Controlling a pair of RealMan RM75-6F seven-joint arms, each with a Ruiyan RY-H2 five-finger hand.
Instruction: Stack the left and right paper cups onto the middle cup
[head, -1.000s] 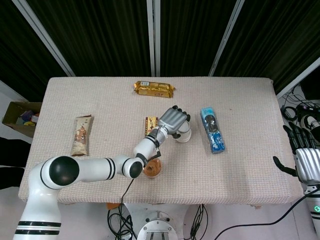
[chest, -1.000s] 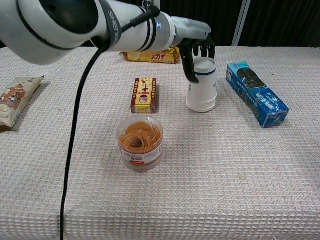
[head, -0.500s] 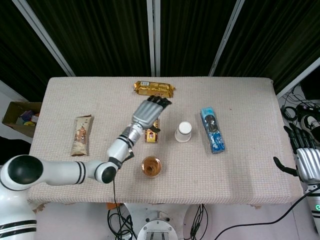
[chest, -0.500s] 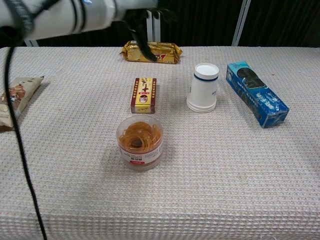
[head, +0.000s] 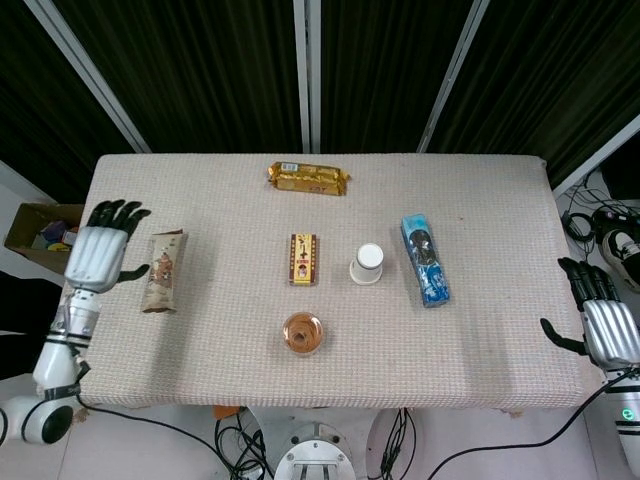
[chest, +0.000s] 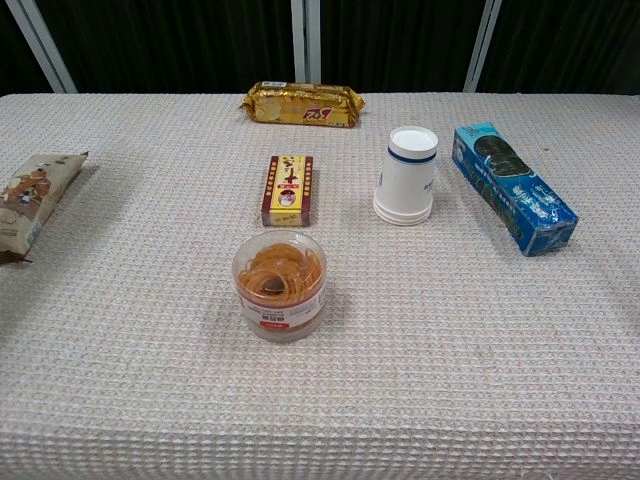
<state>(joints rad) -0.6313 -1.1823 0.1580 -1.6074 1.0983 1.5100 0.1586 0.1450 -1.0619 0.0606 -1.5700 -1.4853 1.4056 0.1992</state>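
A white paper cup stack (head: 367, 264) (chest: 406, 176) with a blue rim line stands upside down right of the table's middle. No other separate cup shows. My left hand (head: 100, 257) hovers at the table's left edge, fingers spread, holding nothing. My right hand (head: 596, 318) hangs off the right edge of the table, fingers apart and empty. Neither hand shows in the chest view.
A blue biscuit pack (head: 424, 259) lies right of the cup, a small red-yellow box (head: 303, 259) left of it. A clear tub of rubber bands (head: 303, 333) sits near the front, a gold snack pack (head: 308, 178) at the back, a brown wrapper (head: 163, 270) far left.
My left arm has let go of the cup stack and swung back from the table's middle to the left edge. The cup stack stays where it was. The right hand barely moved.
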